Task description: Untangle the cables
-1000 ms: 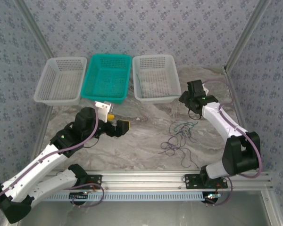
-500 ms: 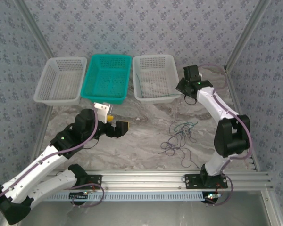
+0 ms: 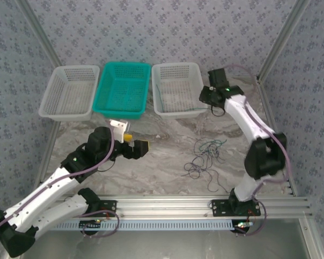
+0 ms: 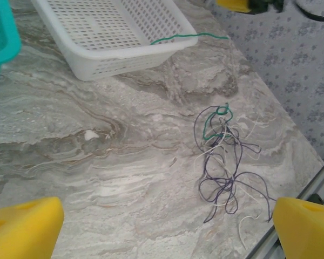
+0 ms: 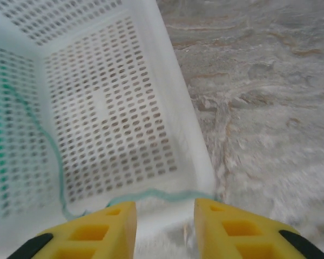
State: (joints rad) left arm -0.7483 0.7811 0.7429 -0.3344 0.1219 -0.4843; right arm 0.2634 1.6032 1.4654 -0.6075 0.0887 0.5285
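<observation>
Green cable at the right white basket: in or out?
Partly in. The green cable lies inside the white basket in the right wrist view; the left wrist view shows it trailing out over the rim.

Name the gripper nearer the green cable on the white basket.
Right. The right gripper hangs above the green cable at the basket rim; the left gripper is far to its left.

The table (image 3: 162, 167) top looks like smooth grey stone w/ swirls, a bit shiny; the rail (image 3: 167, 204) at its near edge is ribbed silver metal. The 2 white baskets (image 3: 178, 112) & 1 teal basket (image 3: 121, 112) are plastic w/ lots of small holes. The cables (image 4: 224, 156) look thin & bendy, & the right gripper (image 5: 163, 205) has matt yellow plastic fingers.
</observation>
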